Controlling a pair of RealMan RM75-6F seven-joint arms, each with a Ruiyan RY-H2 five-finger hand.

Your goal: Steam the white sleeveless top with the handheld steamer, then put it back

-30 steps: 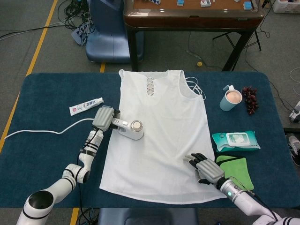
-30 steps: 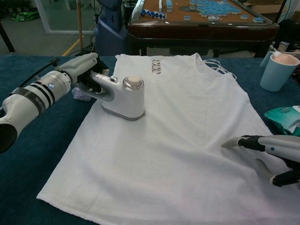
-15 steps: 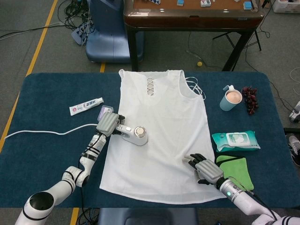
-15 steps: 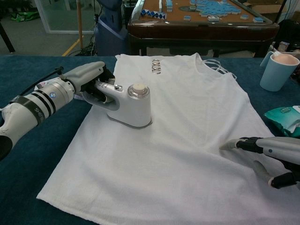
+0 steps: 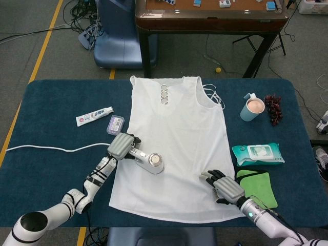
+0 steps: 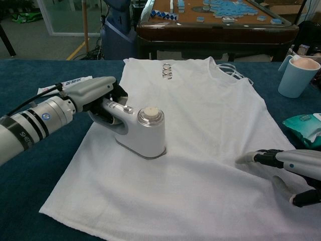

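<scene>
The white sleeveless top [image 5: 177, 138] [image 6: 200, 135] lies flat on the blue table [image 5: 51, 102], neckline away from me. My left hand [image 5: 121, 146] [image 6: 93, 95] grips the handle of the white handheld steamer [image 5: 152, 162] [image 6: 145, 133], whose base sits on the top's left side near its lower half. A white cord [image 5: 46, 148] trails from it toward the table's left edge. My right hand [image 5: 225, 185] [image 6: 288, 168] rests with fingers spread on the top's lower right part, holding nothing.
A toothpaste tube [image 5: 94, 116] and a small purple packet [image 5: 115, 124] lie left of the top. To its right are a blue cup [image 5: 252, 108] [image 6: 297, 75], dark grapes [image 5: 273, 106], a wipes pack [image 5: 257, 154] and a green cloth [image 5: 258, 185].
My left hand has slid the steamer down the top toward me and slightly right. The right hand has stayed almost still on the fabric.
</scene>
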